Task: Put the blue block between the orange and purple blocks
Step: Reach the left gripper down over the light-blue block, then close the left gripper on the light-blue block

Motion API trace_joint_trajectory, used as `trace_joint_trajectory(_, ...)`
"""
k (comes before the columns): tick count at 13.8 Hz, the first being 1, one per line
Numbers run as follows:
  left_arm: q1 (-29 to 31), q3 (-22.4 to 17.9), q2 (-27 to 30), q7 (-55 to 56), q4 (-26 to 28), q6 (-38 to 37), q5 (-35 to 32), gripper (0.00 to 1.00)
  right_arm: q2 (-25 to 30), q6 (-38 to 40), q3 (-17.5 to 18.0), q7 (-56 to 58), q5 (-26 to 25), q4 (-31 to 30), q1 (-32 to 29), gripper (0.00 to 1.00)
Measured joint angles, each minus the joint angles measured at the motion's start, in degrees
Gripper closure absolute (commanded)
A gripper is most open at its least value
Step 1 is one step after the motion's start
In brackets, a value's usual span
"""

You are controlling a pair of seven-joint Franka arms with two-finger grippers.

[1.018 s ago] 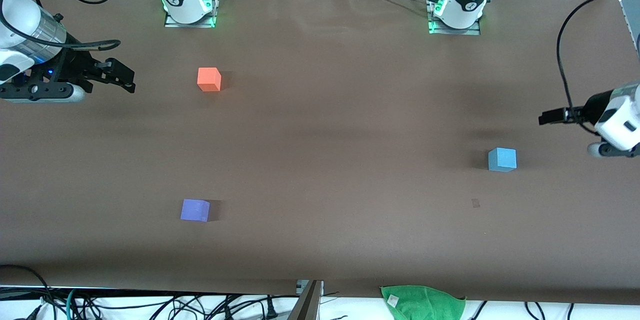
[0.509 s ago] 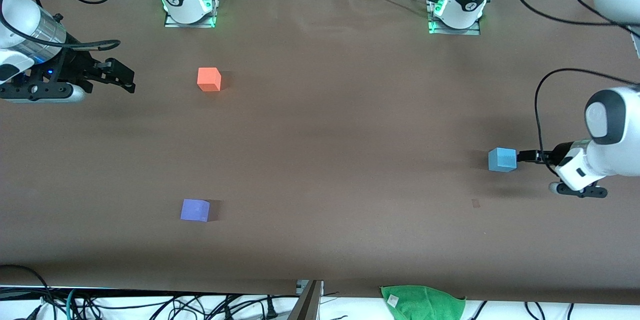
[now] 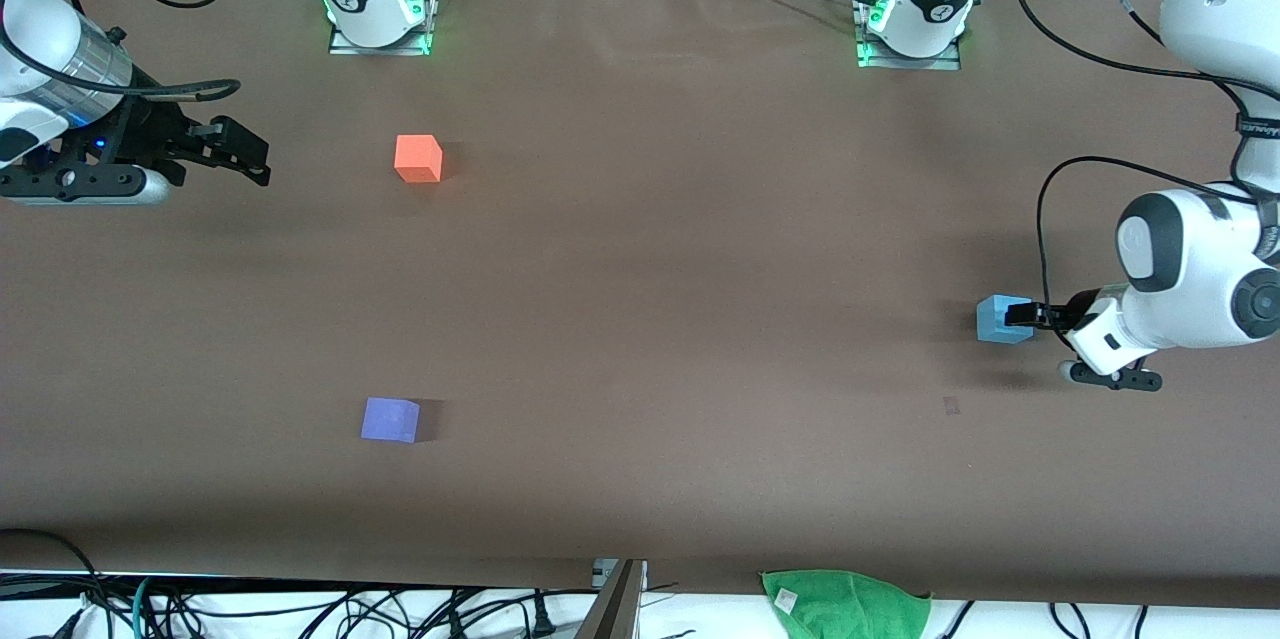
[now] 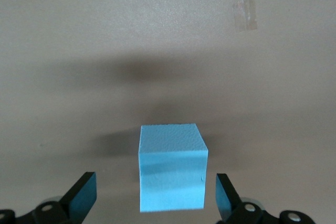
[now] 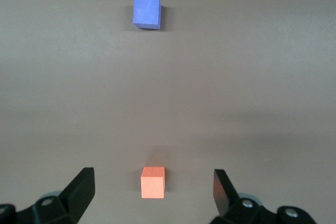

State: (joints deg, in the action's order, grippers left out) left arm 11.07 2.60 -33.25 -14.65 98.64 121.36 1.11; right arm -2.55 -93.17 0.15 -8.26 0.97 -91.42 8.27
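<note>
Three cubes sat on the bench (image 3: 640, 249), none stacked or touching. Landmark: the orange block (image 3: 418, 158), near the right arm's base. The purple block (image 3: 390, 419) lay nearer the front camera than the orange block, leaving a wide bare gap between them, presumably the drop spot. The blue block (image 3: 1000, 319) rested well apart from the orange block, toward the left arm's end. The left end effector (image 4: 152, 195) was coming down above the blue block, fingers (image 4: 81, 198) spread, not yet around it; likely lined up for a grasp. The right end effector (image 3: 235, 149) waited high above the table, fingers apart, holding nothing. No containers in view; a green cloth (image 3: 845, 604) lay off the bench edge.
</note>
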Motion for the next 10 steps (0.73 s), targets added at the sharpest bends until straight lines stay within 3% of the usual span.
trace_joint_trajectory(9,-0.09,0.17,0.71,0.0,6.39,8.2,0.0,0.0,0.0,0.0,-0.2,0.0,0.0,0.0,-0.03,0.0)
trace_joint_trajectory(10,-0.09,0.17,0.72,0.0,6.71,8.4,0.0,0.14,0.0,0.0,-0.21,0.0,0.0,0.0,-0.04,0.0)
